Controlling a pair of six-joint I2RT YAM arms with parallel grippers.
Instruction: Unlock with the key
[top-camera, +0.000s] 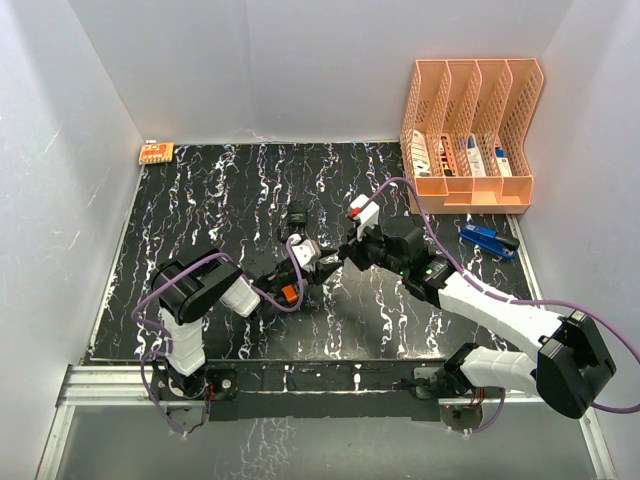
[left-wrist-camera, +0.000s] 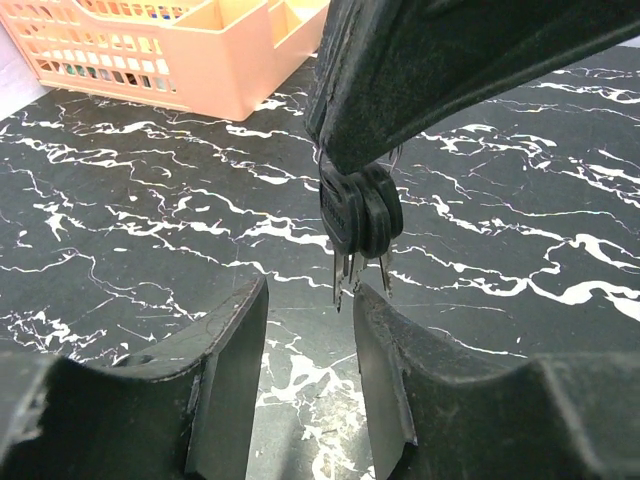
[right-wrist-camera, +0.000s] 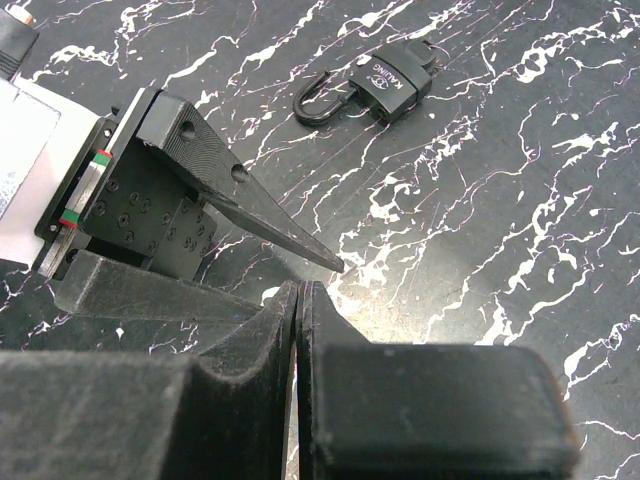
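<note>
A black padlock (right-wrist-camera: 392, 84) marked KALING lies on the marble table, its shackle (right-wrist-camera: 315, 103) pointing to the front; it also shows in the top view (top-camera: 297, 216). My right gripper (right-wrist-camera: 300, 288) is shut. The left wrist view shows the right gripper (left-wrist-camera: 352, 172) pinching a bunch of black-headed keys (left-wrist-camera: 360, 215), blades hanging down. My left gripper (left-wrist-camera: 310, 292) is open, its fingertips just below and either side of the key blades. In the top view the left gripper (top-camera: 322, 265) and right gripper (top-camera: 345, 255) meet mid-table, in front of the padlock. The keys are hidden in the right wrist view.
A peach file organizer (top-camera: 470, 135) stands at the back right and shows in the left wrist view (left-wrist-camera: 170, 50). A blue tool (top-camera: 487, 238) lies in front of it. A small orange item (top-camera: 156, 153) sits at the back left corner. White walls surround the table.
</note>
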